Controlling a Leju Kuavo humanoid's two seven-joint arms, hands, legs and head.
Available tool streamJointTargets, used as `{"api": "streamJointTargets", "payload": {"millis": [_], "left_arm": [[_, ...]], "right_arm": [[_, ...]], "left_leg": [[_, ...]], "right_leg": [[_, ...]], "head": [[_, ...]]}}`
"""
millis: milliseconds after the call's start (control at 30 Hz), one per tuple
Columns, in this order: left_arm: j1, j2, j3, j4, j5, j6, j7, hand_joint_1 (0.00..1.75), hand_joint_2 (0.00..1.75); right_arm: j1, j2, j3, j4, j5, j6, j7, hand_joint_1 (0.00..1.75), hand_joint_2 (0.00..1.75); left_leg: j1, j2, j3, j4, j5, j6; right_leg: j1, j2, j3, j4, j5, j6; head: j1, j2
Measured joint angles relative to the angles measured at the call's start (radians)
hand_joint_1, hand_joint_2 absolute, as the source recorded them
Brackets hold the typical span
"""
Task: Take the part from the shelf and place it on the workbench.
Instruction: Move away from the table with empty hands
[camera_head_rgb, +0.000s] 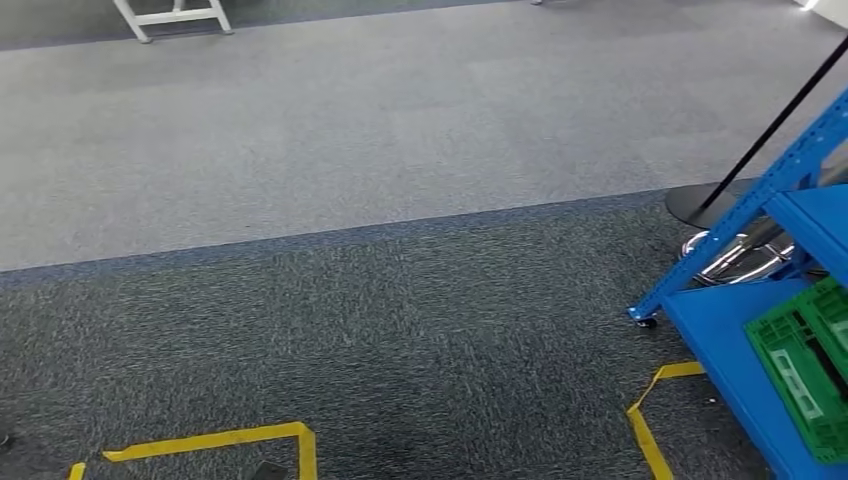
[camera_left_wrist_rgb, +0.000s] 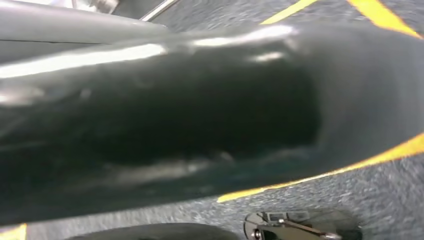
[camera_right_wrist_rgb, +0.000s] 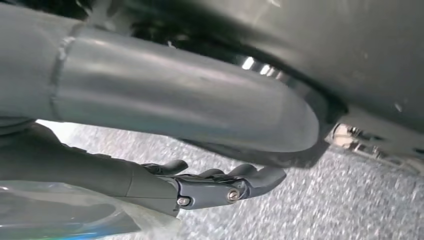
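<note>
1. Head view looked down on grey carpet (camera_head_rgb: 380, 130), with a darker carpet band nearer the robot.
2. Blue shelf (camera_head_rgb: 735, 330) stood at the right edge of the head view; its angled upright ran up toward the top right corner, and a small caster sat at the foot of that upright.
3. Green crate (camera_head_rgb: 808, 365) rested on the low blue shelf deck, near the right border. Contents could not be made out.
4. Yellow floor tape (camera_head_rgb: 215, 440) marked a corner on the dark carpet at the bottom left; a second yellow strip lay just beside the shelf's near edge.
5. Black stanchion pole (camera_head_rgb: 775, 125) leaned from a round dark base behind the shelf; chrome feet shone beside that base.
6. White frame legs (camera_head_rgb: 175, 17) were visible at the top left, well apart from the shelf.
7. Right hand (camera_right_wrist_rgb: 200, 182) hung over speckled carpet, dark fingers curled gently inward. Clear plastic lay beside the wrist and forearm, short of the palm and fingers; any part inside it could not be resolved.
8. Left hand: state could not be told from the left wrist view, which was blurred.
</note>
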Motion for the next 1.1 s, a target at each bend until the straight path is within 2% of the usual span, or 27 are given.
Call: {"api": "streamJointTargets", "payload": {"millis": [33,67,100,133,200,267,333,367,400,467,500,533,567,600,633,667,733,767,833,867,933,967,1033,1067,1100], "left_arm": [[0.003,0.0,-0.011,0.0,-0.02,-0.004,0.006,0.0,0.0],[0.005,0.0,-0.023,0.0,-0.036,-0.007,0.011,0.0,0.0],[0.006,0.001,-0.033,0.0,-0.047,-0.009,0.015,0.0,0.0],[0.006,0.001,-0.041,0.0,-0.051,-0.01,0.018,0.0,0.0],[0.007,0.002,-0.052,0.0,-0.053,-0.01,0.02,0.0,0.0],[0.006,0.002,-0.059,0.001,-0.054,-0.011,0.02,0.0,0.0],[0.005,0.002,-0.063,0.001,-0.056,-0.011,0.021,0.0,0.0],[0.004,0.002,-0.065,0.001,-0.059,-0.011,0.021,0.0,0.0],[0.003,0.001,-0.068,0.001,-0.064,-0.011,0.022,0.0,0.0],[0.004,0.0,-0.076,0.001,-0.077,-0.012,0.023,0.0,0.0],[0.006,0.0,-0.08,0.001,-0.082,-0.012,0.024,0.0,0.0],[0.007,0.0,-0.082,0.001,-0.084,-0.012,0.026,0.0,0.0],[0.008,-0.001,-0.084,0.001,-0.086,-0.012,0.029,0.0,0.0],[0.008,-0.001,-0.085,0.001,-0.087,-0.012,0.031,0.0,0.0],[0.007,-0.002,-0.086,0.001,-0.088,-0.012,0.034,0.0,0.0],[0.005,-0.003,-0.087,0.001,-0.089,-0.012,0.038,0.0,0.0],[0.003,-0.004,-0.088,0.001,-0.092,-0.01,0.048,0.0,0.0],[0.002,-0.005,-0.089,0.001,-0.095,-0.009,0.053,0.0,0.0],[0.0,-0.008,-0.09,0.001,-0.098,-0.006,0.058,0.0,0.0],[-0.002,-0.01,-0.091,0.001,-0.098,-0.006,0.059,0.0,0.0],[-0.004,-0.012,-0.092,0.001,-0.095,-0.008,0.059,0.0,0.0],[-0.004,-0.013,-0.092,0.001,-0.093,-0.009,0.059,0.0,0.0],[-0.001,-0.014,-0.092,0.001,-0.092,-0.013,0.063,0.0,0.0],[0.001,-0.013,-0.092,0.001,-0.093,-0.017,0.068,0.0,0.0],[0.001,-0.013,-0.092,0.001,-0.095,-0.021,0.075,0.0,0.0]], "right_arm": [[0.0,0.0,0.0,0.0,-0.001,0.004,0.001,0.0,0.0],[0.001,-0.001,0.001,0.0,-0.001,0.007,0.0,0.0,0.0],[0.002,-0.001,0.001,0.0,-0.001,0.01,0.0,0.0,0.0],[0.002,-0.002,0.001,0.0,-0.001,0.011,0.0,0.0,0.0],[0.0,-0.002,0.001,0.0,-0.001,0.013,-0.001,0.0,0.0],[-0.003,-0.002,0.001,0.0,-0.001,0.013,-0.003,0.0,0.0],[-0.004,-0.002,0.001,0.0,-0.001,0.013,-0.004,0.0,0.0],[-0.003,-0.003,0.001,0.0,-0.001,0.013,-0.003,0.0,0.0],[-0.004,-0.003,0.001,0.0,0.0,0.013,-0.003,0.0,0.0],[-0.007,-0.004,0.001,0.0,-0.001,0.013,-0.002,0.0,0.0],[-0.008,-0.005,0.001,0.0,-0.002,0.013,-0.002,0.0,0.0],[-0.009,-0.006,0.001,0.0,-0.002,0.013,-0.003,0.0,0.0],[-0.01,-0.008,0.001,0.0,-0.003,0.013,-0.004,0.0,0.0],[-0.01,-0.009,0.001,0.0,-0.004,0.014,-0.004,0.0,0.0],[-0.009,-0.011,0.001,0.0,-0.004,0.014,-0.004,0.0,0.0],[-0.008,-0.012,0.001,0.0,-0.004,0.016,-0.002,0.0,0.0],[-0.007,-0.015,0.001,0.0,-0.005,0.022,0.003,0.0,0.0],[-0.005,-0.016,0.001,0.0,-0.007,0.026,0.007,0.0,0.0],[-0.001,-0.017,0.001,0.0,-0.008,0.029,0.013,0.0,0.0],[0.001,-0.017,0.001,0.0,-0.009,0.029,0.014,0.0,0.0],[0.001,-0.017,0.001,0.0,-0.009,0.029,0.015,0.0,0.0],[-0.001,-0.018,0.001,0.0,-0.008,0.029,0.015,0.0,0.0],[-0.002,-0.018,0.001,0.0,-0.007,0.029,0.014,0.0,0.0],[-0.001,-0.018,0.001,0.0,-0.005,0.029,0.013,0.0,0.0],[0.0,-0.018,0.001,0.0,-0.003,0.029,0.012,0.0,0.0]], "left_leg": [[0.0,-0.004,-0.025,0.052,-0.014,0.002],[0.0,-0.007,-0.036,0.07,-0.007,0.005],[-0.001,-0.01,-0.029,0.046,0.02,0.009],[-0.001,-0.02,-0.005,-0.012,0.061,0.014],[0.001,-0.077,0.049,-0.145,0.127,0.022],[0.001,-0.117,0.072,-0.209,0.139,0.023],[0.0,-0.1,0.076,-0.224,0.138,0.024],[0.001,-0.086,0.078,-0.231,0.142,0.028],[0.001,-0.071,0.081,-0.238,0.145,0.033],[0.0,-0.037,0.084,-0.245,0.147,0.04],[-0.001,-0.019,0.083,-0.245,0.147,0.041],[-0.002,0.0,0.083,-0.245,0.146,0.042],[-0.003,0.017,0.084,-0.244,0.145,0.041],[-0.003,0.033,0.084,-0.244,0.143,0.04],[-0.002,0.046,0.086,-0.243,0.141,0.038],[-0.002,0.058,0.089,-0.242,0.138,0.034],[-0.007,0.077,0.093,-0.238,0.131,0.023],[-0.01,0.085,0.095,-0.236,0.129,0.018],[-0.01,0.1,0.098,-0.236,0.127,0.01],[-0.008,0.093,0.098,-0.231,0.12,0.005],[-0.002,0.049,0.078,-0.174,0.079,-0.004],[-0.001,0.022,0.053,-0.115,0.046,-0.006],[0.0,-0.001,-0.011,0.021,-0.009,-0.003],[-0.001,-0.004,-0.031,0.059,-0.013,-0.001],[-0.001,-0.007,-0.035,0.059,0.004,0.003]], "right_leg": [[0.002,0.015,0.0,0.0,0.0,-0.001],[0.004,0.03,0.001,0.0,0.001,-0.002],[0.005,0.046,0.002,0.001,0.001,-0.002],[0.006,0.061,0.004,0.001,0.002,-0.002],[0.006,0.088,0.004,0.003,0.002,0.001],[0.002,0.112,-0.007,0.005,0.006,0.011],[-0.004,0.132,-0.02,0.005,0.012,0.026],[-0.004,0.122,-0.027,0.01,0.009,0.031],[-0.003,0.097,-0.041,0.03,-0.005,0.035],[0.0,0.031,-0.093,0.131,-0.063,0.041],[0.0,0.012,-0.126,0.199,-0.094,0.045],[-0.001,0.004,-0.151,0.254,-0.114,0.049],[-0.003,-0.002,-0.16,0.278,-0.116,0.052],[-0.005,-0.007,-0.148,0.261,-0.099,0.055],[-0.007,-0.017,-0.114,0.205,-0.068,0.057],[-0.007,-0.039,-0.072,0.131,-0.04,0.058],[-0.005,-0.076,-0.007,0.02,-0.01,0.051],[-0.003,-0.085,0.003,0.002,-0.011,0.045],[0.0,-0.066,0.002,0.002,-0.01,0.03],[0.0,-0.056,0.001,0.001,-0.008,0.024],[-0.002,-0.034,0.003,-0.002,-0.004,0.011],[-0.002,-0.022,0.002,-0.002,-0.003,0.006],[0.001,0.005,0.002,-0.002,-0.003,0.0],[0.004,0.02,0.003,-0.001,-0.003,-0.001],[0.005,0.036,0.004,-0.001,-0.002,-0.002]], "head": [[0.0,0.0],[0.0,0.0],[0.0,0.0],[0.0,0.0],[0.0,0.0],[0.0,0.0],[-0.001,0.0],[-0.001,0.0],[0.001,0.0],[0.005,0.0],[0.007,0.0],[0.007,0.0],[0.007,0.0],[0.007,0.0],[0.007,0.0],[0.007,0.0],[0.006,0.0],[0.006,0.0],[0.004,0.0],[0.003,0.0],[0.0,0.0],[-0.002,0.0],[-0.003,0.0],[-0.003,0.0],[-0.003,0.0]]}}
